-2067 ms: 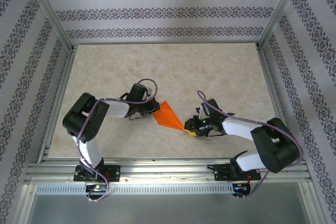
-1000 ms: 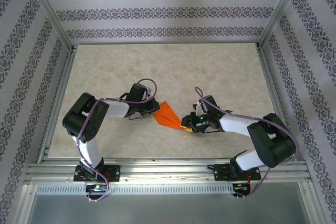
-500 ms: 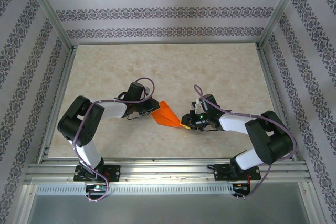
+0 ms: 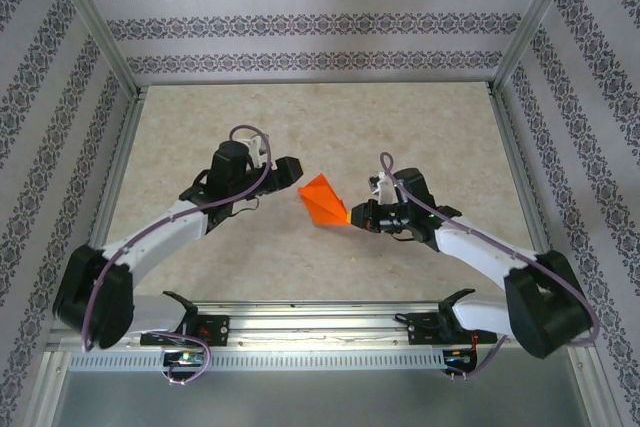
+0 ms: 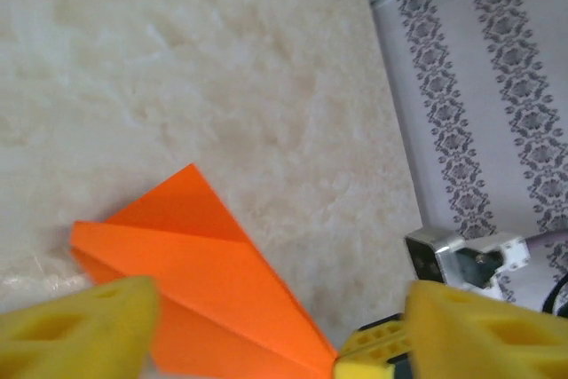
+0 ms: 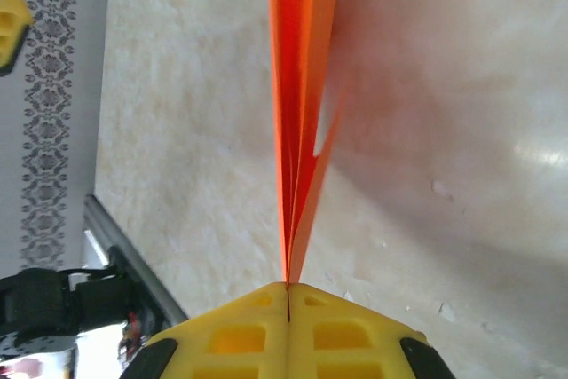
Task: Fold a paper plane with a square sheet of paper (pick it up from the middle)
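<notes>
The plane [image 4: 322,199] is near the table [image 4: 420,127] centre. Its pointed end is pinched by the right gripper [image 4: 352,217], whose jaws are pressed together on the folded layers. The left gripper [image 4: 293,169] is spread wide just beside the plane's broad end and grips nothing.

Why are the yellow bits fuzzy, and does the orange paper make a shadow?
Left wrist view: the left arm's yellow plastic fingers sit too near the lens, so they blur; the folded bright orange paper plane stays sharp. Right wrist view: the plane throws a soft pinkish shadow on the beige marbled table, with a white glare spot nearby.
</notes>
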Controlling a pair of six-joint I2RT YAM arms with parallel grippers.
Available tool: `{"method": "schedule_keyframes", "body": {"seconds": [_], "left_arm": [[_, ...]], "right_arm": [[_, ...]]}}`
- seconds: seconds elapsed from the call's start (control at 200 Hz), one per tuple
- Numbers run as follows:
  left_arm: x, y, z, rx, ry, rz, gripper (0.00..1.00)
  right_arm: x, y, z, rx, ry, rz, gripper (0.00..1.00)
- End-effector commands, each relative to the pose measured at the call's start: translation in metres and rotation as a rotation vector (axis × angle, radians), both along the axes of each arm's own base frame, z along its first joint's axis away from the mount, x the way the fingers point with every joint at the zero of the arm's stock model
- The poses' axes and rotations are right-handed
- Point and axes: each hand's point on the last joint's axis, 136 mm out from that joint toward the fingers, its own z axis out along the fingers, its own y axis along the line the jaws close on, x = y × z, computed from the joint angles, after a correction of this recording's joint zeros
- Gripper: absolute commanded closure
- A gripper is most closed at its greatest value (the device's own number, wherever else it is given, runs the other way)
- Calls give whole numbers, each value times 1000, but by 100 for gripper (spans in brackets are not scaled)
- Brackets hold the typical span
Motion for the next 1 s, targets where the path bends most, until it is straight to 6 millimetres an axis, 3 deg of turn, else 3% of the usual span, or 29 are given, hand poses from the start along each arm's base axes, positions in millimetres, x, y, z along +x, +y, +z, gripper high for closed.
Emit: {"method": "schedule_keyframes", "body": {"seconds": [0.0, 0.1, 0.265, 0.41, 0.55, 0.849, 0.999], "left_arm": [[-10, 24, -8, 151, -28, 30, 0], [-19, 37, -6, 236, -58, 32, 1], [-27, 55, 0, 286, -175, 69, 1], [-38, 79, 10, 284, -227, 177, 1], [-49, 85, 20, 206, -287, 211, 1], [-51, 97, 6, 213, -217, 278, 1], [-52, 99, 1, 240, -170, 279, 1]], "right_arm": [[13, -20, 23, -207, -222, 11, 100], [18, -38, 38, -442, -370, 38, 100], [25, -52, 61, -731, -569, 102, 100], [30, -60, 66, -934, -674, 124, 100], [35, -64, 68, -1114, -758, 144, 100], [42, -71, 51, -1270, -766, 153, 100], [29, -55, 24, -1199, -703, 265, 100]]}}
